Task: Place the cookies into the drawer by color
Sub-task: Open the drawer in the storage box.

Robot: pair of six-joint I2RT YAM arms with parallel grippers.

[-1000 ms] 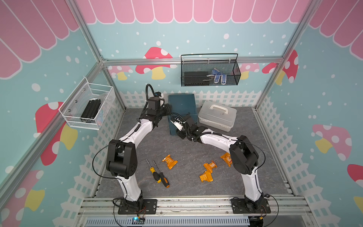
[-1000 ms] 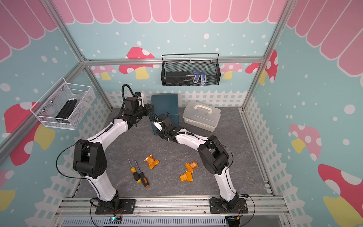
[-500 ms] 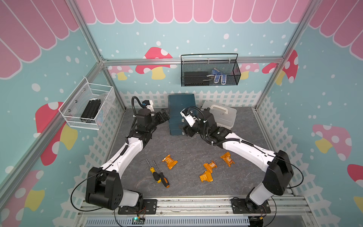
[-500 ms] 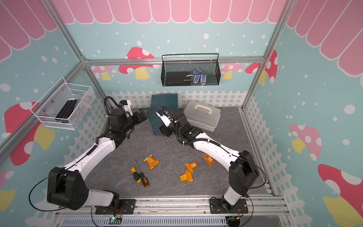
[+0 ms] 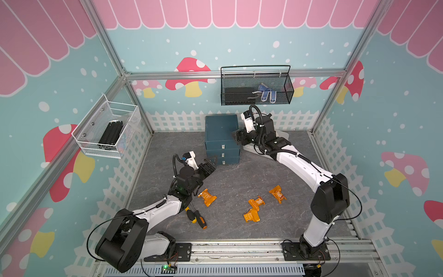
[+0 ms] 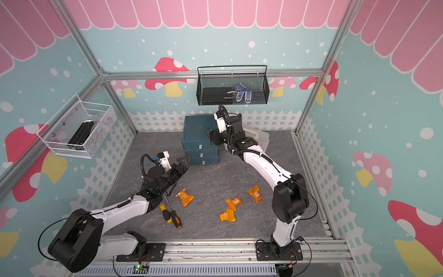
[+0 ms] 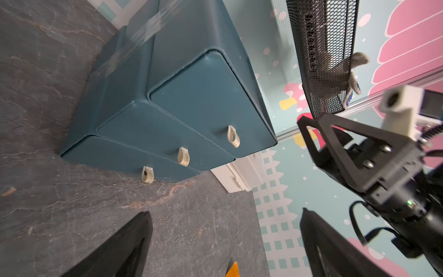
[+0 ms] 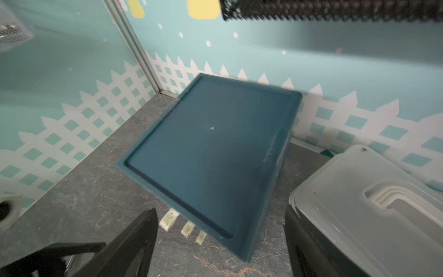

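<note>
Four orange cookies (image 5: pixel 207 197) lie loose on the grey worktop (image 5: pixel 235 177), lower centre, none held. Left gripper (image 5: pixel 211 163) is spread and empty, just before the drawer (image 5: pixel 221 129) at centre frame; all three tiers are shut. Right gripper (image 5: pixel 237 138) is spread and empty at its right edge. Next, probably, pinch a tab handle (image 5: pixel 223 146) and pull. Mushroom-print walls (image 5: pixel 167 55) stand behind.

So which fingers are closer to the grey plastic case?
Right. The right fingers hover beside the grey plastic case. The left fingers are out in front of the teal drawer cabinet, apart from the case.
</note>
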